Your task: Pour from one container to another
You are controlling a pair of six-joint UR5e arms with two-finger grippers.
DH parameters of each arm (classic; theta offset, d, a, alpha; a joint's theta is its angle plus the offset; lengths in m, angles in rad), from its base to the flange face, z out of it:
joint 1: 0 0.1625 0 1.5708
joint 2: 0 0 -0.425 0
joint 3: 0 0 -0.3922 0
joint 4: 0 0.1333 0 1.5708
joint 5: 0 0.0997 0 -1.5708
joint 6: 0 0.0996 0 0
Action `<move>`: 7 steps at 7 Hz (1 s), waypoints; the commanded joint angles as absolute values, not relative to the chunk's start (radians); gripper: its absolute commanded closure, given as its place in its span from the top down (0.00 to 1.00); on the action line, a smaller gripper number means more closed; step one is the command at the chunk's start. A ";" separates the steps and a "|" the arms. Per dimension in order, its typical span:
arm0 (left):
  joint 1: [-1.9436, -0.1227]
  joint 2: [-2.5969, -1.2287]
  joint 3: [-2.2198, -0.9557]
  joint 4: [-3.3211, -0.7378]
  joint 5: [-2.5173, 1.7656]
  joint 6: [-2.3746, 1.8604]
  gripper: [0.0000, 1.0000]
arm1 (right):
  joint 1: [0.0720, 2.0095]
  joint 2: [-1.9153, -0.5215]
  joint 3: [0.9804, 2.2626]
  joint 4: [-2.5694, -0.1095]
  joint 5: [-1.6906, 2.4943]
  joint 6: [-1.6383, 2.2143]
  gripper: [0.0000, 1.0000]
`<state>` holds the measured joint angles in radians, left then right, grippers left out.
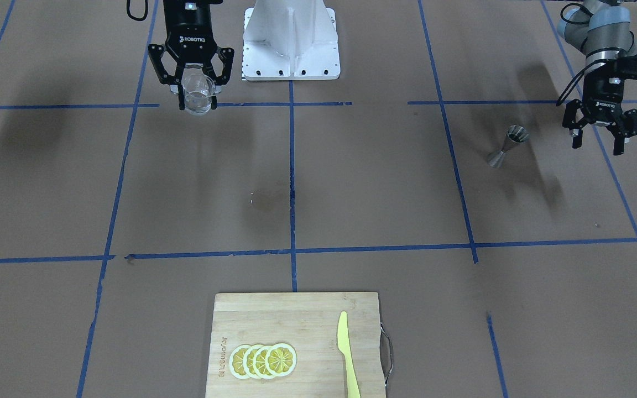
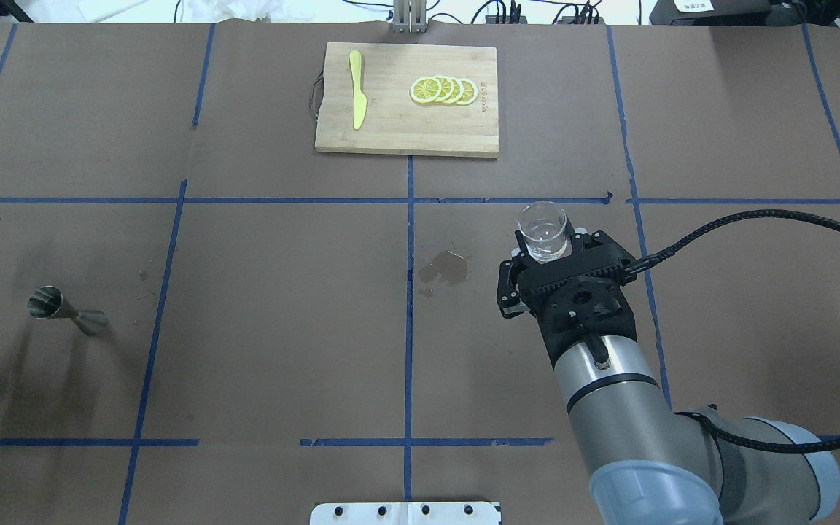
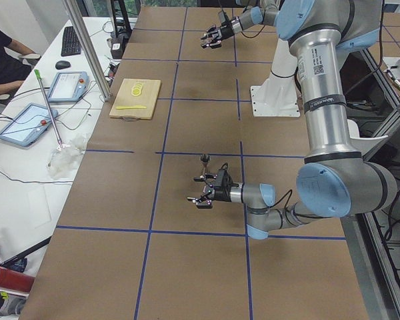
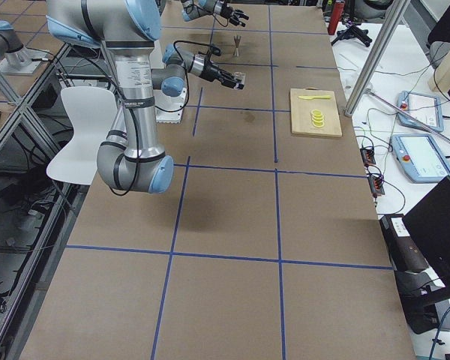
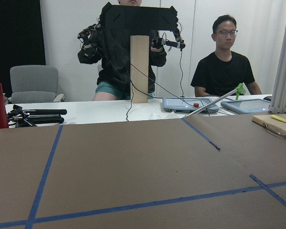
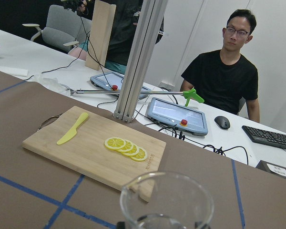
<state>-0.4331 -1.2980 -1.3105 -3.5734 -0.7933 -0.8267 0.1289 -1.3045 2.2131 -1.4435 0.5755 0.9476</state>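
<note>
My right gripper [image 1: 197,103] is shut on the clear glass cup [image 1: 198,93] and holds it upright above the table, with a little clear liquid in its bottom. The same cup [image 2: 544,232] sits at the gripper's front in the overhead view, and its rim [image 6: 167,199] fills the bottom of the right wrist view. The steel jigger [image 1: 508,146] stands alone on the table at the robot's left side, also seen as the jigger [image 2: 64,310] overhead. My left gripper [image 1: 598,145] hovers open and empty just beside the jigger, apart from it.
A wooden cutting board [image 2: 391,131] at the far edge carries lemon slices [image 2: 443,90] and a yellow knife [image 2: 356,100]. A wet stain [image 2: 443,267] marks the table's middle. The white robot base [image 1: 291,41] stands between the arms. Operators sit beyond the far edge.
</note>
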 commanded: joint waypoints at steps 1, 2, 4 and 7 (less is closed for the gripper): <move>-0.651 -1.397 -1.313 -3.423 -1.030 -0.795 1.00 | 0.130 -1.295 2.212 -1.443 0.593 0.953 0.00; -0.749 -1.438 -1.312 -3.355 -1.148 -0.734 1.00 | 0.136 -1.299 2.207 -1.443 0.610 0.997 0.00; -0.953 -1.512 -1.310 -3.254 -1.423 -0.724 1.00 | 0.153 -1.298 2.174 -1.442 0.618 1.037 0.00; -1.139 -1.604 -1.312 -3.036 -1.678 -0.683 1.00 | 0.173 -1.321 2.014 -1.241 0.620 1.155 0.00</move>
